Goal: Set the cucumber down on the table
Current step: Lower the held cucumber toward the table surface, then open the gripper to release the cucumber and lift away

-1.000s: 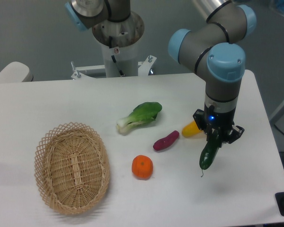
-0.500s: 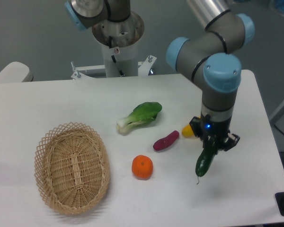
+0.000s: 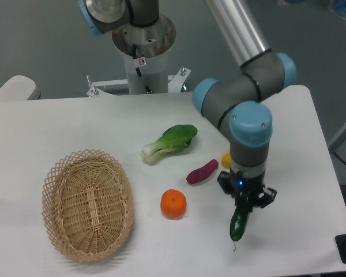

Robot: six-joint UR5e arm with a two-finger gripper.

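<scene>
Across the white counter [image 3: 75, 124], the largest thing is the oval wicker basket [image 3: 87, 205] at the left, lying well apart from the work. Next in size comes the bok choy [image 3: 170, 142] near the middle, then the orange [image 3: 173, 203], the purple sweet potato [image 3: 202, 171] and a yellow item [image 3: 225, 160] mostly hidden behind the arm. Toward the front right, the end effector [image 3: 243, 202] points down, clamped on the upper end of the cucumber [image 3: 239, 223], which hangs nearly upright with its thin stem tail lowest, close over bare counter to the right of the orange. The step in hand looks like the carry. The next move probably calls for keeping hold of the cucumber and carrying it on leftward, toward the orange and the basket.
</scene>
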